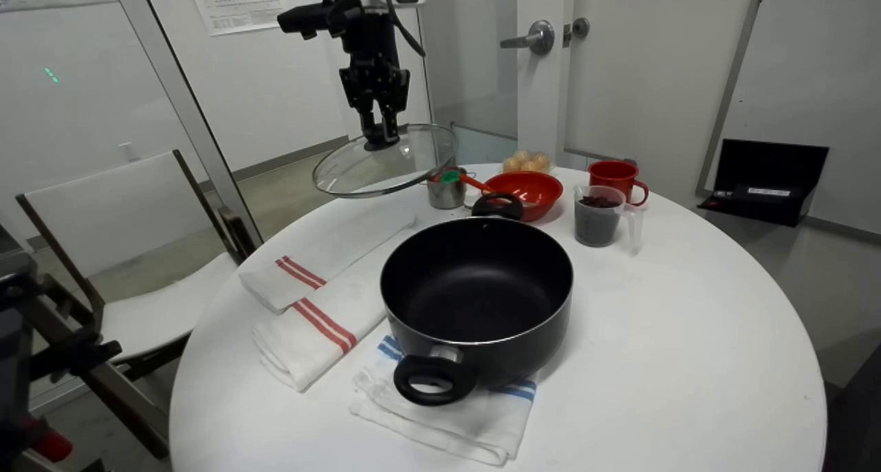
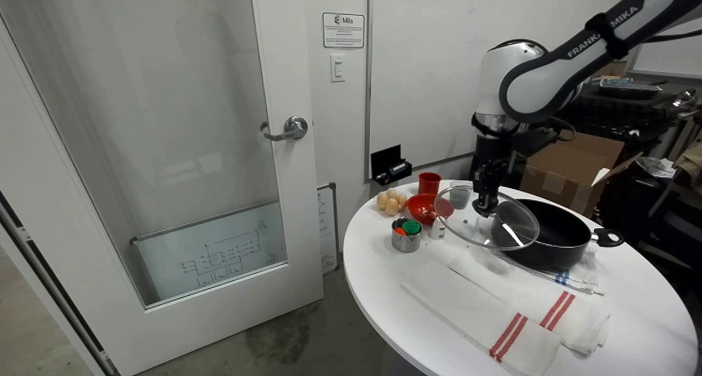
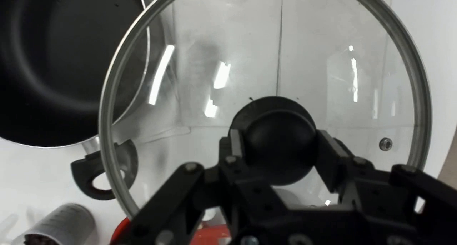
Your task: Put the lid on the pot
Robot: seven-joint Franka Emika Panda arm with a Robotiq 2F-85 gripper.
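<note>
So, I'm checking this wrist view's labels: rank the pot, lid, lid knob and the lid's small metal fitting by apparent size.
1. The lid and the pot: unsure, as both run out of frame and the lid is nearer the camera.
2. The knob.
3. The metal fitting.

In an exterior view, furnished with a round white table point(image 1: 688, 334) near, a chair point(image 1: 131, 224) left; bounded far by a glazed door point(image 1: 530, 93) and, right, a whiteboard point(image 1: 822, 73).
</note>
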